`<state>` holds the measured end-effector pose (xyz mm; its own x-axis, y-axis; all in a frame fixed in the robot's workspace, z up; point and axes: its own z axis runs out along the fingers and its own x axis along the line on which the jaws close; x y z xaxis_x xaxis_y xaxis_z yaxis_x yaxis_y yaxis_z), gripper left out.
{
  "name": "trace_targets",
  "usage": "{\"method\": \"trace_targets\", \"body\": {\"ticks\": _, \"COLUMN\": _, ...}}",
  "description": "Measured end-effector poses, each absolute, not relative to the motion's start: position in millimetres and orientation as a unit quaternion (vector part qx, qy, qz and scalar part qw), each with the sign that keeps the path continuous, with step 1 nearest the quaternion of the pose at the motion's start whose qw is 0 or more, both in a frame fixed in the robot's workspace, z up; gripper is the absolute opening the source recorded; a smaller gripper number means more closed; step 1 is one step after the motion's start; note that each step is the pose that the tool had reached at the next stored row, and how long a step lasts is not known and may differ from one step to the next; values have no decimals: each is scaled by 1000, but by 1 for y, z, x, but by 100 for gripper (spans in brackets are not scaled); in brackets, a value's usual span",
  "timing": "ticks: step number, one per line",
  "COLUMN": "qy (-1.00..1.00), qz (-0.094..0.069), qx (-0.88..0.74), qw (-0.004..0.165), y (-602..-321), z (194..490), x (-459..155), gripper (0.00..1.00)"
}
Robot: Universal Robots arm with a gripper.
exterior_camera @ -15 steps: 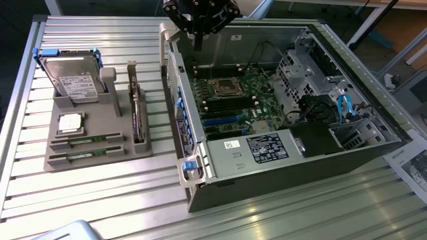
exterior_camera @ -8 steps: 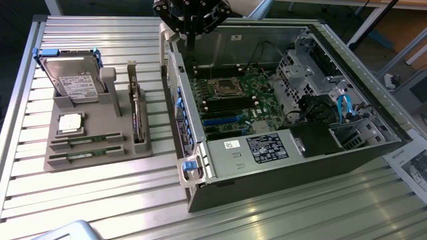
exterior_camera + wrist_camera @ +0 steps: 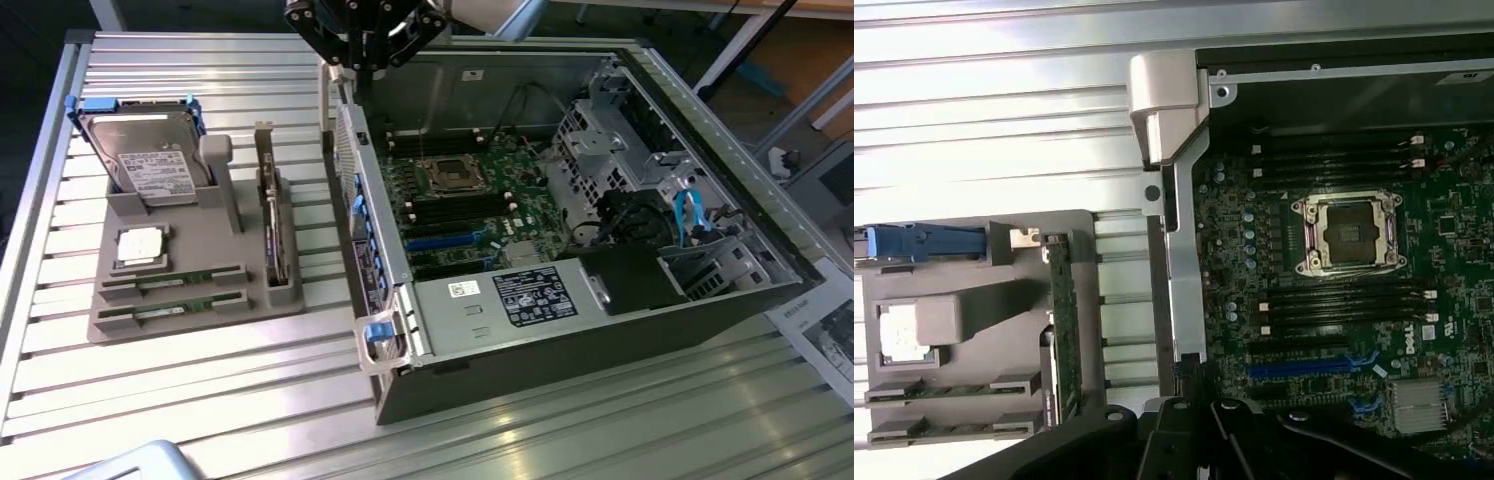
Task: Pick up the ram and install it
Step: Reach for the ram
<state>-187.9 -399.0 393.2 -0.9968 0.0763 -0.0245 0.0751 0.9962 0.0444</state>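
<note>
Slatted metal table, furniture legs beyond its far edge, carries an open case and, on the exterior view's left, a grey holder; 2 ram sticks stand in its near slots. Over the case's far corner the gripper hangs clenched. Wrist view details the processor socket; exterior view, the hard drive.

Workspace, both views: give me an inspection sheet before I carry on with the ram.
Surface: slatted metal table carrying a gray holder and an open computer case.
Job's things: one ram and a second ram stand on edge in the holder; the motherboard's memory slots look empty.
Clutter: hard drive, silver processor chip, upright expansion card, all in the holder.
Claw: shut, raised over the case's wall, nothing seen in it.
Cables: blue cables inside the case, apart from the memory slots.
Surroundings: printed sheet at the exterior view's right.
</note>
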Motion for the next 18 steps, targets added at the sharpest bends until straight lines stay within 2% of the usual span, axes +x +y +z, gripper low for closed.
{"method": "trace_targets", "body": {"ticks": 18, "qy": 999, "qz": 22, "qx": 38, "qw": 13, "y": -399, "z": 393, "x": -246, "gripper": 10}}
